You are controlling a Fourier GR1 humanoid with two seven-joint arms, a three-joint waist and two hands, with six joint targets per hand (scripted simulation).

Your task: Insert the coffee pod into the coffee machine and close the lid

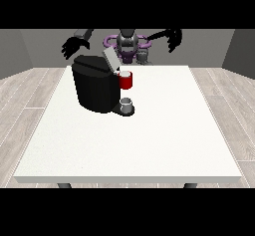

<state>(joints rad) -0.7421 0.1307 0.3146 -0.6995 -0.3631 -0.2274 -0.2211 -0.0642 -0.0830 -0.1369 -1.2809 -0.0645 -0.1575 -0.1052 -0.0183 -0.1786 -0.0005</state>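
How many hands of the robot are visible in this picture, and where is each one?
2. One hand is raised at the view's left, above and behind the coffee machine. The other hand is raised at the view's right, past the white table's far edge. Neither holds anything.

We find the coffee machine [94, 88] on the table [149, 140], in its far left part. Its lid [110, 58] stands tilted up at the machine's far right corner. A pod [126, 79] sits just right of the machine's top, and a cup [127, 104] stands on the machine's base below it, nearer to us. Behind the table's far edge we see the robot [128, 45].
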